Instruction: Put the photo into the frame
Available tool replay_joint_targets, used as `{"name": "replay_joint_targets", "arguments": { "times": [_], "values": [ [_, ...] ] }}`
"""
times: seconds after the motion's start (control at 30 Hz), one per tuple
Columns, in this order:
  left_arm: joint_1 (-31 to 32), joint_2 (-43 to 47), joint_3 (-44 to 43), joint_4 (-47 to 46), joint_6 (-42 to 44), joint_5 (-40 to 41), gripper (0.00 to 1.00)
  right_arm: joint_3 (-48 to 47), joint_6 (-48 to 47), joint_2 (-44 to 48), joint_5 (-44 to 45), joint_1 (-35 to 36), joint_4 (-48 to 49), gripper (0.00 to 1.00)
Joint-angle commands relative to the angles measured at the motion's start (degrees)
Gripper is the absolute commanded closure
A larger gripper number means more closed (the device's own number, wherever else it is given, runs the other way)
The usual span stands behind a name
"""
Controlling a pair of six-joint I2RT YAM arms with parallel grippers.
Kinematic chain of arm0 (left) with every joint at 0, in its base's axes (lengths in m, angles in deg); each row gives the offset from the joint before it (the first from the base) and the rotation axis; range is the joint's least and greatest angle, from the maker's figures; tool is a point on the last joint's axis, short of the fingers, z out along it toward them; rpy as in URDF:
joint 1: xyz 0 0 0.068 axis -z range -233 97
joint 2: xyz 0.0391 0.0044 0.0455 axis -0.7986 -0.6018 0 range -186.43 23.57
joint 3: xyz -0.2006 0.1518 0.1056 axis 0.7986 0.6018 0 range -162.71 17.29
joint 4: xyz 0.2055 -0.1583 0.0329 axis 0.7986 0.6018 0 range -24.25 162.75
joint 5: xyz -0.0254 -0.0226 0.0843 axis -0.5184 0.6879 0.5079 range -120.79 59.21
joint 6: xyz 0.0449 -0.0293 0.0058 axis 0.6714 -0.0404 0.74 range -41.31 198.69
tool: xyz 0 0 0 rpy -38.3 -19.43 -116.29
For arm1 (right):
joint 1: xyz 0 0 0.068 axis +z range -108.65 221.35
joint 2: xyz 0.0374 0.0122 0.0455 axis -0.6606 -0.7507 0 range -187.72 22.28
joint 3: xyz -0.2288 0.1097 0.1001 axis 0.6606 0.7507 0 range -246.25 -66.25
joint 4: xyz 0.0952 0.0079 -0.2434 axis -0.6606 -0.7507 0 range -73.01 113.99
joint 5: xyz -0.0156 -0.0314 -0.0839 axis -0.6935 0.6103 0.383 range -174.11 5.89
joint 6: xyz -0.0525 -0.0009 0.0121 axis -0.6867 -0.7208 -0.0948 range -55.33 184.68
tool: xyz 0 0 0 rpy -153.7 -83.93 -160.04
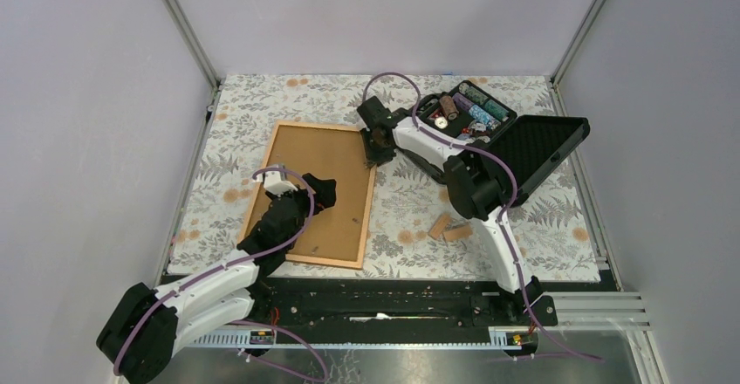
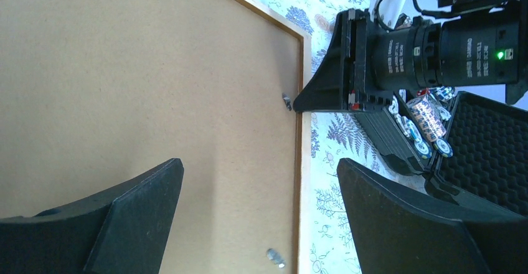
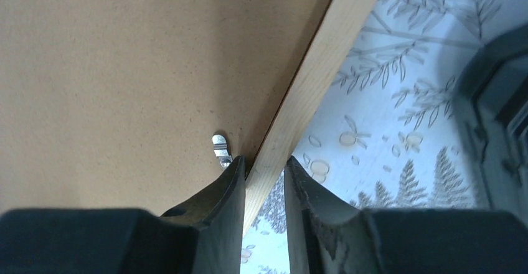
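The frame (image 1: 323,262) lies face down on the floral cloth, left of centre, its thin tan border around a plain brown backing board (image 1: 332,161). The photo is hidden. My left gripper (image 1: 325,194) hovers open and empty over the board near the frame's right border (image 2: 306,162); in the left wrist view (image 2: 259,165) its jaws stand wide apart. My right gripper (image 1: 377,144) is at the frame's far right corner. In the right wrist view (image 3: 264,162) its fingers straddle the wooden border (image 3: 311,81), shut on it, beside a small metal tab (image 3: 221,148).
An open black case (image 1: 462,109) with poker chips stands at the back right, its foam-lined lid (image 1: 541,144) laid open to the right. Two small wooden blocks (image 1: 441,224) lie right of the frame. Another metal tab (image 2: 274,257) sits on the board.
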Motion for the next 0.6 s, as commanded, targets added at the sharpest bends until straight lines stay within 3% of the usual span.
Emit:
{"name": "replay_joint_targets", "arguments": {
  "times": [0.0, 0.17, 0.3, 0.4, 0.57],
  "values": [
    [-0.1, -0.6, -0.2, -2.7, -0.1, 1.4, 0.02, -4.4, -9.7, -4.9, -1.7, -0.9, -3.5, 0.67],
    [-0.1, -1.1, -0.4, -2.6, -0.2, 1.3, 0.02, -7.9, -7.0, -3.3, -1.9, -0.9, -6.7, 0.40],
    [-0.1, -1.2, -0.4, -2.5, -0.2, 1.3, 0.01, -8.2, -5.1, -1.5, -1.9, -0.9, -7.1, 0.26],
    [-0.1, -1.2, -0.5, -2.5, -0.2, 1.3, 0.02, -9.2, -4.5, -1.7, -1.6, -0.9, -7.3, 0.18],
    [-0.1, -1.1, -0.4, -2.5, -0.2, 1.3, 0.02, -13.7, -2.3, -5.4, -0.8, -0.8, -9.6, 0.18]
  ]
}}
